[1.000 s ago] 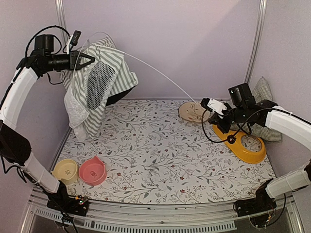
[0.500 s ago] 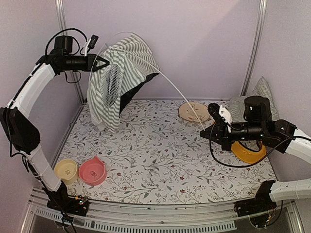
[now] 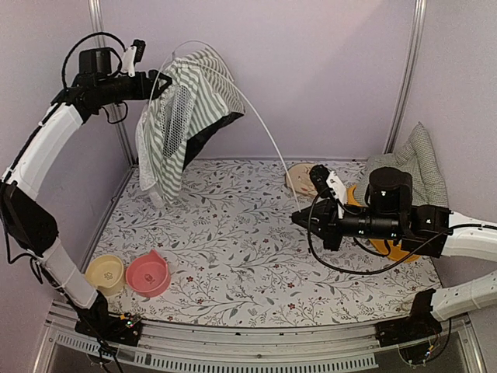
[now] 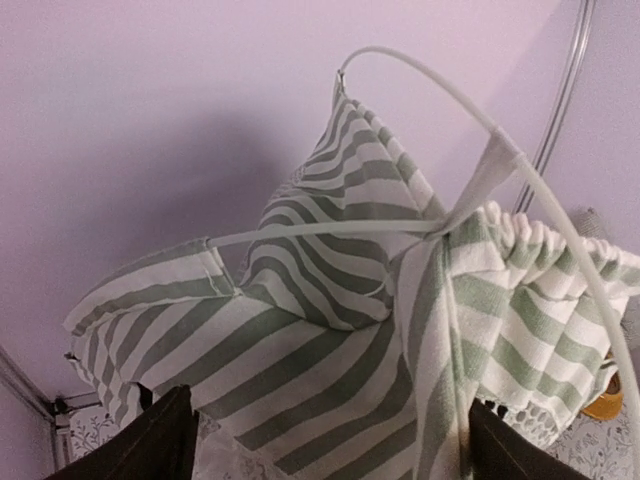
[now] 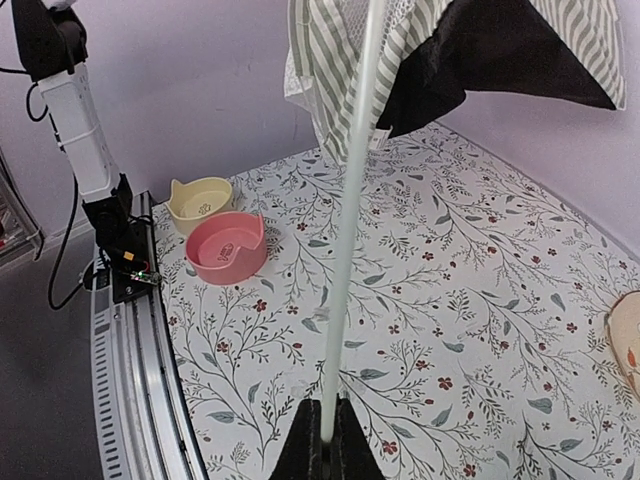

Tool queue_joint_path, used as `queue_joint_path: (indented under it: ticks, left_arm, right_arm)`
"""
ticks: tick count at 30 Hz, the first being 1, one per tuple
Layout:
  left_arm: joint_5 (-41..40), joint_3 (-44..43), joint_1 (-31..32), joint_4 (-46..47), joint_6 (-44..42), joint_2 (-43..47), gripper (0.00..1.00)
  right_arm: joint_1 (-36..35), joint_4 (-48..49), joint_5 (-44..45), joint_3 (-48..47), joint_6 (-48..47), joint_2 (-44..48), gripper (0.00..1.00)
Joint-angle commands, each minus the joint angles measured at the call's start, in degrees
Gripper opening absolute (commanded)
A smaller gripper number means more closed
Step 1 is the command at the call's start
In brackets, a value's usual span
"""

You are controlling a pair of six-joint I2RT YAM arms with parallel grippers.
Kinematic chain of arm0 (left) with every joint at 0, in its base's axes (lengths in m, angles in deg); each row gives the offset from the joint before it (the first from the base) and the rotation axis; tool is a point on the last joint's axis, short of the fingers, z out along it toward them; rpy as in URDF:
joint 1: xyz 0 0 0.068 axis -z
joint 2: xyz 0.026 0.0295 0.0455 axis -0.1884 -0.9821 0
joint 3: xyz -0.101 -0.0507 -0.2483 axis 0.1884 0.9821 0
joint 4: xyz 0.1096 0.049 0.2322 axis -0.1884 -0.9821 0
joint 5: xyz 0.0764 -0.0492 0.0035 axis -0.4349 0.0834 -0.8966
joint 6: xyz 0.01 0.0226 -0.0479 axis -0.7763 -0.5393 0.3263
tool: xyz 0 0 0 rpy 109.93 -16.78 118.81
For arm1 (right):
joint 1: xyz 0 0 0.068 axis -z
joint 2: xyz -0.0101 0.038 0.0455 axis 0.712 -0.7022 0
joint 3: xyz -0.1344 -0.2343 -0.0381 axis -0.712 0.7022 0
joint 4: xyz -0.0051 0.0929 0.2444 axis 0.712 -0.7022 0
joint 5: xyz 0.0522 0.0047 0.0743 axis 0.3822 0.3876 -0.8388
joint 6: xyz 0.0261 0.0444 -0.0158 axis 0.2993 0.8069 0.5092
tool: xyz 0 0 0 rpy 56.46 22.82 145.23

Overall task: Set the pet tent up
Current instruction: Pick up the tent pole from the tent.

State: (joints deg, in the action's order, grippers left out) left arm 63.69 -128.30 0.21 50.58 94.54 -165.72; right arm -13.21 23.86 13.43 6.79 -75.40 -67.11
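Right wrist: my right gripper (image 5: 325, 442) is pinched tight on the lower end of a thin white pole (image 5: 347, 250). The pole runs straight away from me up to the pet tent (image 5: 325, 70), which shows as striped cloth with a dark underside, hanging above the far side of the flowered mat (image 5: 470, 300). A pink bowl (image 5: 225, 248) and a yellow bowl (image 5: 200, 197) sit just beside each other at the mat's corner, near the base of my other arm.

Left wrist: my left gripper (image 4: 325, 445) stands wide. Its two dark fingers (image 4: 150, 445) show at the bottom corners, well apart, with green-and-white striped cloth hanging between them. I cannot tell whether the cloth touches either finger. White poles cross above the cloth, and one of them sweeps in an arc down to the right.

From above: the tent hangs high at the back left, with my left gripper right at its upper edge and the round mesh window on its side. Its lowest cloth comes down near the mat's back left corner. The pole bows from the tent's top across and down to my right gripper — well above the mat's right half. Behind my right arm, a checked cushion (image 3: 423, 163) leans in the back right corner, and a beige dish (image 3: 299, 177) lies on the mat.
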Motion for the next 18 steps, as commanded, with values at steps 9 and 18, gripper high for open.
queue_joint_path:
  ticks: [9, 18]
  left_arm:
    - [-18.34, 5.77, -2.99, 9.66, 4.32, 14.11, 0.99]
    - [-1.45, 4.90, -3.96, 7.30, 5.14, 16.30, 0.99]
  right_arm:
    - [-1.77, 14.60, 7.67, -1.62, 2.81, -4.43, 0.00]
    - [-1.71, 16.18, 5.64, -0.14, 4.51, -5.17, 0.00]
